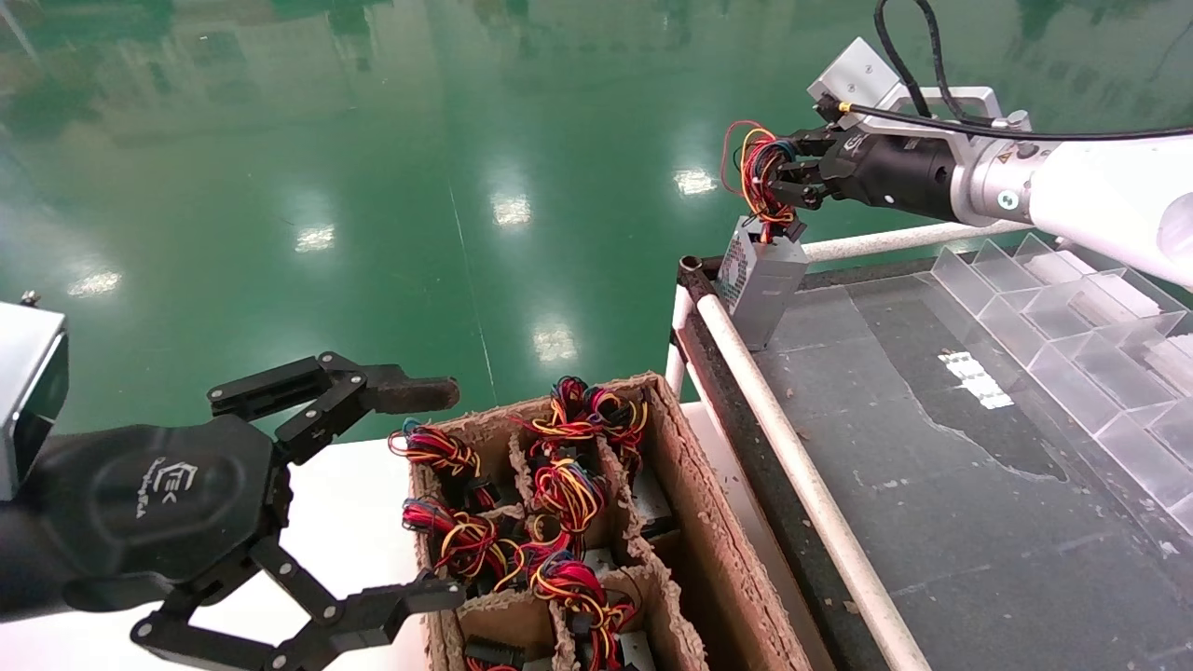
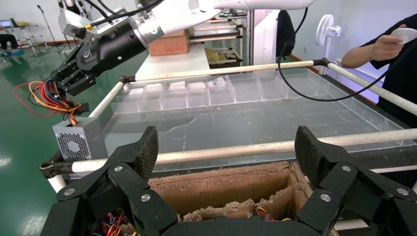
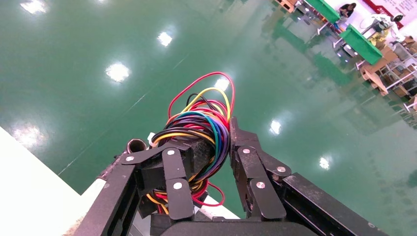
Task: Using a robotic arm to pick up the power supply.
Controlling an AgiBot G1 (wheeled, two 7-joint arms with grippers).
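Observation:
The power supply [image 1: 764, 284], a small grey metal box with a perforated vent side [image 2: 78, 142], hangs upright at the far-left corner of the dark table. I cannot tell whether its lower end touches the table. Its bunch of red, yellow, blue and black wires [image 1: 757, 172] [image 3: 196, 128] rises from the top. My right gripper [image 1: 790, 175] [image 3: 221, 142] is shut on that bunch, reaching in from the right. The left gripper [image 1: 447, 492] [image 2: 227, 147] hovers open beside the cardboard box with nothing between its fingers.
A divided cardboard box [image 1: 694, 522] below the left gripper holds several more wired units. White pipe rails [image 1: 792, 447] edge the table. Clear acrylic bins [image 1: 1072, 335] line its right side. A person's arm [image 2: 388, 46] shows beyond the table at the right of the left wrist view.

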